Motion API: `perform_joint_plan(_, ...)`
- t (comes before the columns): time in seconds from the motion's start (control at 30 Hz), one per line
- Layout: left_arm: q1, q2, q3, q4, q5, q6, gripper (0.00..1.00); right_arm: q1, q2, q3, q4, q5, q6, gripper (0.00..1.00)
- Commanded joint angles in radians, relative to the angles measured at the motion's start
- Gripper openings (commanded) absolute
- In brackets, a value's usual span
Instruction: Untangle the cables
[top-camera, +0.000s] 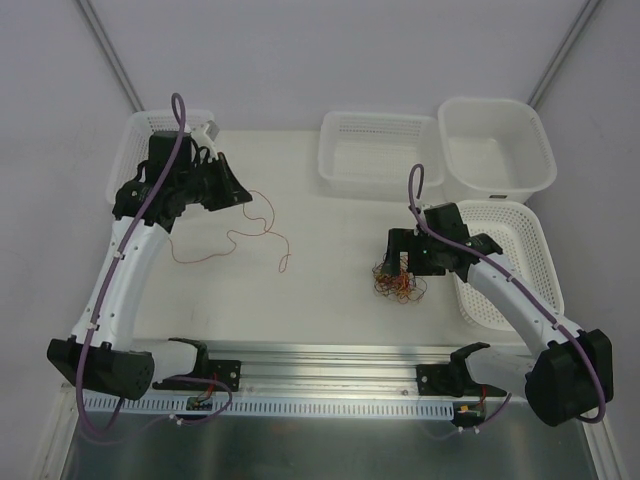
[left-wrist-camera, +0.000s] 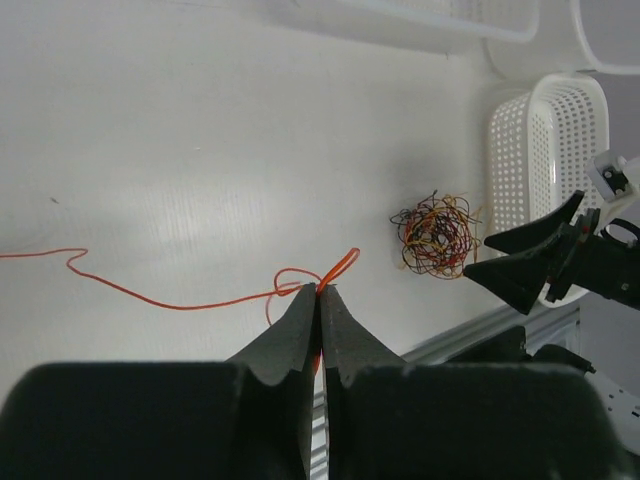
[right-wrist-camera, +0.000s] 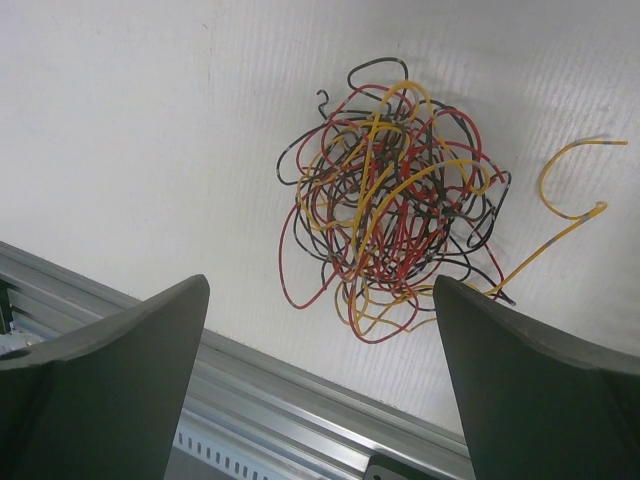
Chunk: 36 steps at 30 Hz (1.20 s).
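Left tool (left-wrist-camera: 320, 292), jaws pressed together, pinches an orange strand (left-wrist-camera: 150, 298) close to its looped end. The rest of the strand trails in loose curves over the surface (top-camera: 330, 225), well apart from the tangle (right-wrist-camera: 390, 200). Right tool (right-wrist-camera: 320, 285) hangs just above the tangle, jaws spread wide, nothing between them. The tangle, a ball of red, black, orange and yellow cables, lies near the front rail (top-camera: 330, 362) and just beside the right basket (top-camera: 515, 265). One yellow strand (right-wrist-camera: 575, 195) curls out from its side.

Step in hand, as judged: one strand lies free and the right tool is placed for the next pick. The task looks early, since most cables sit knotted together.

Next move, as judged: close on a single outlying loop, the yellow strand being the likeliest, not on the core. Draw it out slowly, because wire this thin may slip or drag the whole ball along. Where the orange strand belongs cannot be told.

Surface: white, matt, faintly ribbed. A left basket (top-camera: 140, 150) stands at its far left corner, with a middle basket (top-camera: 378, 150) and a plain tub (top-camera: 497, 150) along the far edge.

Room: pale grey walls (top-camera: 320, 50) close in the rig, with a slanted pole (top-camera: 115, 60) at each upper corner.
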Motion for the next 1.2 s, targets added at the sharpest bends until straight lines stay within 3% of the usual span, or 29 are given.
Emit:
perform_joint_plan(0.0, -0.035, 0.007, 0.039, 0.055, 0.012, -0.045, 0.00, 0.008, -0.003, 0.030, 0.024, 0.007, -0.025, 1.00)
perform_joint_plan(0.17, -0.036, -0.028, -0.052, 0.112, -0.074, -0.101, 0.00, 0.008, -0.012, 0.021, 0.024, 0.011, -0.027, 1.00)
perform_joint_plan(0.47, -0.003, -0.045, -0.455, 0.311, -0.264, -0.232, 0.00, 0.008, -0.039, -0.016, 0.029, 0.011, -0.019, 0.97)
perform_joint_plan(0.8, 0.007, 0.063, -0.606, 0.414, -0.408, -0.324, 0.00, 0.011, -0.060, -0.043, 0.029, 0.016, -0.019, 0.97)
perform_joint_plan(0.9, 0.007, 0.079, -0.635, 0.419, -0.464, -0.359, 0.06, 0.010, -0.066, -0.049, 0.029, 0.018, -0.019, 0.97)
perform_joint_plan(1.0, 0.007, 0.092, -0.659, 0.417, -0.499, -0.394, 0.18, 0.010, -0.069, -0.051, 0.029, 0.016, -0.022, 0.97)
perform_joint_plan(1.13, 0.007, 0.099, -0.676, 0.417, -0.524, -0.422, 0.38, 0.011, -0.071, -0.056, 0.030, 0.018, -0.028, 0.97)
perform_joint_plan(1.17, 0.007, 0.103, -0.676, 0.417, -0.524, -0.423, 0.50, 0.011, -0.072, -0.056, 0.032, 0.018, -0.028, 0.97)
